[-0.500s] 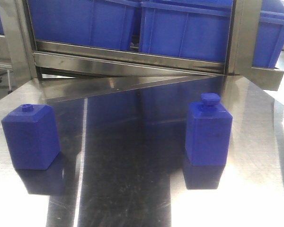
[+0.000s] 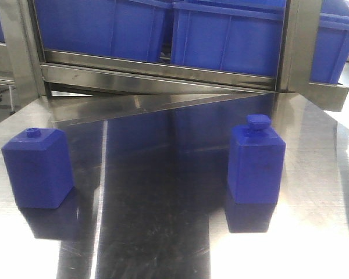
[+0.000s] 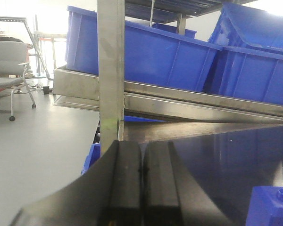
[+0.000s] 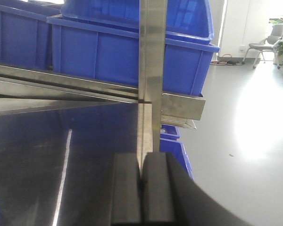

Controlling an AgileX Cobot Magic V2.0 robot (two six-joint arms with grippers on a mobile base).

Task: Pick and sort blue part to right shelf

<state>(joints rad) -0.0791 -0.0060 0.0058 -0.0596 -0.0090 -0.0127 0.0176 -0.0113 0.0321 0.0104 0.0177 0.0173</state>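
The blue part (image 2: 256, 161), bottle-shaped with a wide round cap, stands upright on the steel table at the right of the front view. A squatter blue block with a tiny knob (image 2: 37, 167) stands at the left; its top corner shows in the left wrist view (image 3: 273, 206). The right shelf (image 4: 151, 66), a steel-framed rack with blue bins, rises behind the table. My left gripper (image 3: 141, 150) is shut and empty at the table's left edge. My right gripper (image 4: 141, 162) is shut and empty at the table's right edge. Neither gripper shows in the front view.
Large blue bins (image 2: 163, 29) sit on the rack behind a flat steel rail (image 2: 157, 72). Steel posts stand close ahead of each gripper (image 3: 111, 70) (image 4: 151, 47). An office chair (image 3: 7, 70) stands on the floor at the left, another chair (image 4: 269, 42) at the far right.
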